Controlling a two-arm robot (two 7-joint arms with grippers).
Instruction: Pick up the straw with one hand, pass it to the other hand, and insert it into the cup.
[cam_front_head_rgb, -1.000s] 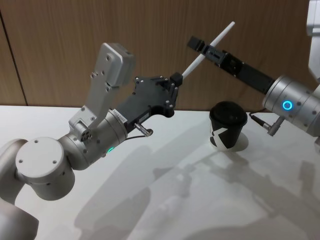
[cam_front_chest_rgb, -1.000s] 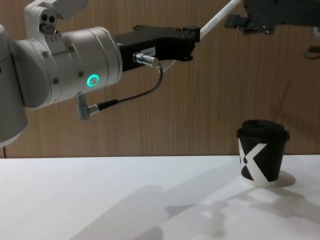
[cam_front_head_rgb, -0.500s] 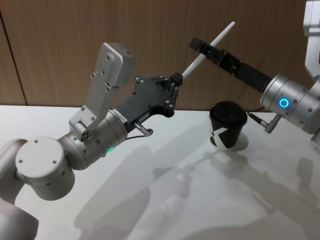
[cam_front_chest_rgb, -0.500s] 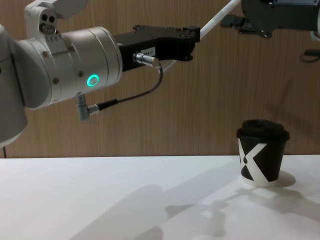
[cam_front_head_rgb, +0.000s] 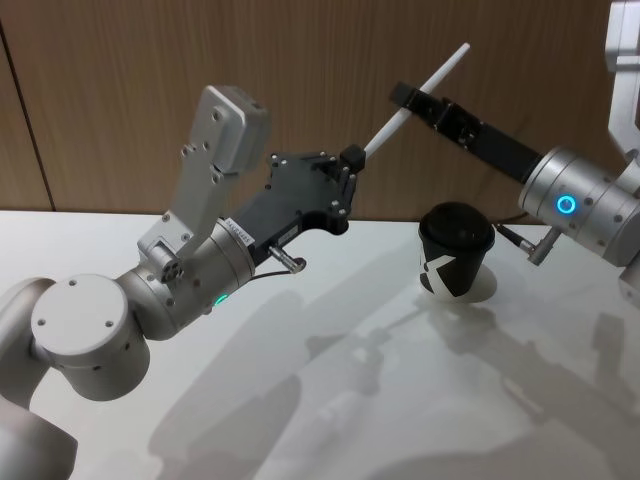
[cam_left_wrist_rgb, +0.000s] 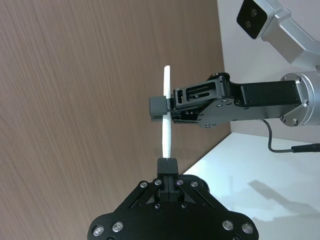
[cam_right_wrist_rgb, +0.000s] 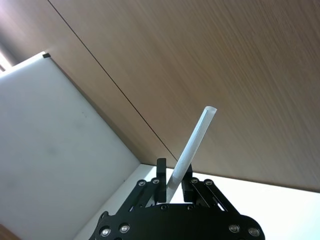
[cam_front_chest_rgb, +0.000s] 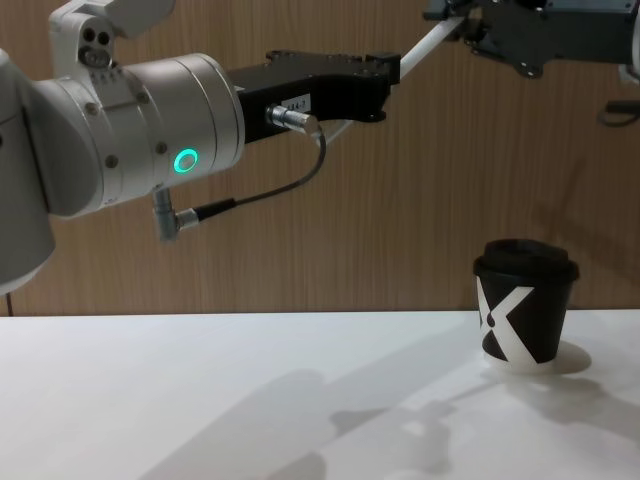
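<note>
The white straw (cam_front_head_rgb: 385, 128) slants up and to the right, high above the table. My left gripper (cam_front_head_rgb: 352, 158), on the silver arm with the green light, is shut on its lower end (cam_left_wrist_rgb: 167, 135). The all-black right gripper (cam_front_head_rgb: 403, 98) straddles the straw's middle, one finger on each side. In the right wrist view the straw (cam_right_wrist_rgb: 196, 135) rises between those fingers (cam_right_wrist_rgb: 161, 167) with a small gap on one side. The black cup (cam_front_head_rgb: 455, 250) with the white X stands upright on the table, below the right arm and apart from both grippers (cam_front_chest_rgb: 525, 315).
The white table (cam_front_head_rgb: 400, 400) spreads below both arms. A wooden wall (cam_front_head_rgb: 120, 100) stands close behind it. My left arm's silver body (cam_front_chest_rgb: 130, 130) and its dangling cable (cam_front_chest_rgb: 250, 195) hang over the table's left half.
My right gripper has closed most of the way around the straw and now has its fingers on both sides of it. The left arm, the straw and the cup have stayed still.
</note>
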